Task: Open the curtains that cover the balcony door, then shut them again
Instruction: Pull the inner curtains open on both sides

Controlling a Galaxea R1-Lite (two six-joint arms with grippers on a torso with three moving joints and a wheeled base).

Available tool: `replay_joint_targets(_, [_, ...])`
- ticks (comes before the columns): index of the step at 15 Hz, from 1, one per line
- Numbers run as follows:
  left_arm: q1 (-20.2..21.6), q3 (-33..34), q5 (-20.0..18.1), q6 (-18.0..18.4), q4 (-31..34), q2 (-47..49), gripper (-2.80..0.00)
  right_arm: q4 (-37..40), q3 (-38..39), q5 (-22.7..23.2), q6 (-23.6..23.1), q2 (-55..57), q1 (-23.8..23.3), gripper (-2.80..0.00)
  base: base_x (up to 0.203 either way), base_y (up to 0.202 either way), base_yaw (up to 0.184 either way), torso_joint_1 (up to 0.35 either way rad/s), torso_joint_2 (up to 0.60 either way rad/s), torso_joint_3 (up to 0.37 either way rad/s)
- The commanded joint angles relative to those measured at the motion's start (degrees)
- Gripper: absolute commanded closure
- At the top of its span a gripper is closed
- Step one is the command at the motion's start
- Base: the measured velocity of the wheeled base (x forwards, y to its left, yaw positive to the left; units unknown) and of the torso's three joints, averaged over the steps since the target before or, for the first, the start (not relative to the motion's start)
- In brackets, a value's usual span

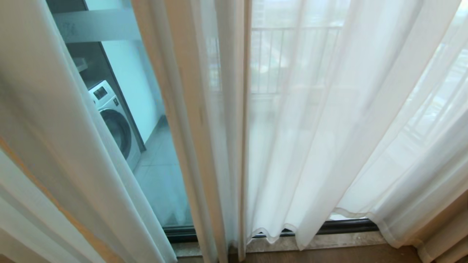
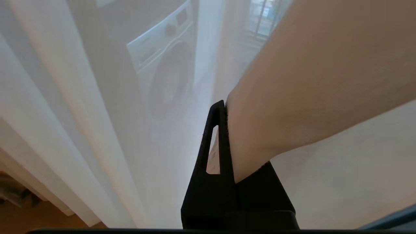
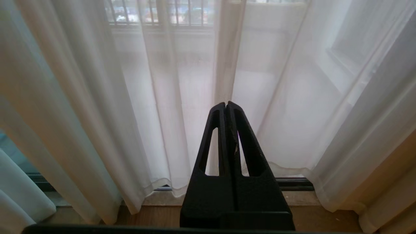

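Two grippers show only in their own wrist views, none in the head view. The left gripper (image 2: 224, 107) has its jaws clenched on a fold of the curtains (image 1: 321, 138): one black finger (image 2: 216, 146) is bare, and the fabric bunches tight against it and drapes over the other side, hiding the second finger. Through the sheer cloth beyond that gripper a washing machine (image 2: 165, 74) shows dimly. The right gripper (image 3: 226, 104) has its jaws pressed together on nothing, its tips pointing at the hanging curtains and standing apart from them, above the wooden floor (image 3: 156, 216).

Taking the balcony door (image 1: 120, 91) as the landmark: the curtains are parted in front of its left portion, leaving a tall gap of bare glass. In that gap the frosted band (image 1: 95, 25) crosses the pane near the top, a dark upright of the frame runs down below it, and the washing machine stands behind the glass on the tiled balcony floor (image 1: 161, 175). One sheer panel (image 1: 55, 146) slants across to the left of the gap. To the right of the gap the other sheer folds hang before the glass, their wavy hem just above the door's dark bottom track (image 1: 351, 224) and stone sill (image 1: 329, 241). Through these folds the balcony railing (image 1: 289, 58) shows faintly. At the far right of the door, thicker beige drapes (image 1: 446, 233) reach down to the floor.
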Motion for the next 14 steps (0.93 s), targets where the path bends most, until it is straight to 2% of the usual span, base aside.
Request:
replay_joint_targets(1, [0.3, 0.1, -0.1, -0.1, 0.0, -0.4, 0.0, -0.1, 0.0, 0.0, 0.0, 0.0, 0.0, 0.0, 0.0, 0.19, 0.004, 0.002, 0.0, 0.012])
replay_joint_targets(14, [2.0, -0.1, -0.6, -0.2, -0.1, 0.0, 0.0, -0.1, 0.0, 0.0, 0.0, 0.0, 0.0, 0.0, 0.0, 0.19, 0.002, 0.003, 0.0, 0.001])
